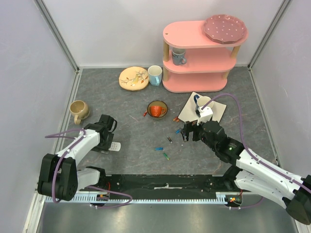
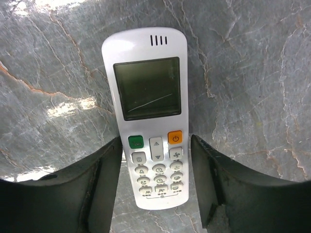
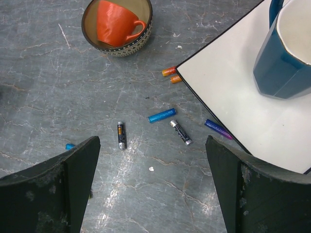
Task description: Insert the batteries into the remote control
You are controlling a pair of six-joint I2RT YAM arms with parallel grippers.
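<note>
Grey marbled tabletop (image 1: pixel 131 97) is enclosed by pale walls, and a three-tier pink shelf (image 1: pixel 197 73) is set at its far side. A pink speckled plate (image 1: pixel 225 28) is laid on the top tier and a mug (image 1: pixel 178 56) is kept on the middle one. Left of the shelf a patterned plate (image 1: pixel 133 78) is placed with a white cup (image 1: pixel 155 74) just beside it, and a beige mug (image 1: pixel 78 110) is stood near the left wall. A white square mat (image 3: pixel 233 107) is spread right of centre and a blue mug (image 3: pixel 284 53) is carried on it. A dark bowl (image 3: pixel 116 26) is seen near the middle, with an orange cup tipped inside it. The remote control (image 2: pixel 146 97) is laid face up on the tabletop at the left, its screen and buttons shown. Its lower half is flanked closely by the two fingers of the left gripper (image 2: pixel 156 143); whether it is actually pressed cannot be told. The right gripper (image 3: pixel 151 141) is held released above the tabletop, fingers spread wide with nothing between them. The batteries are scattered on the tabletop between the bowl and the mat, well apart from the remote control: a blue battery (image 3: pixel 162 115), a black-and-gold battery (image 3: pixel 121 135), a dark silver-tipped battery (image 3: pixel 181 132), a purple battery (image 3: pixel 217 129) against the mat's edge, and two orange batteries (image 3: pixel 169 71) by its corner.
</note>
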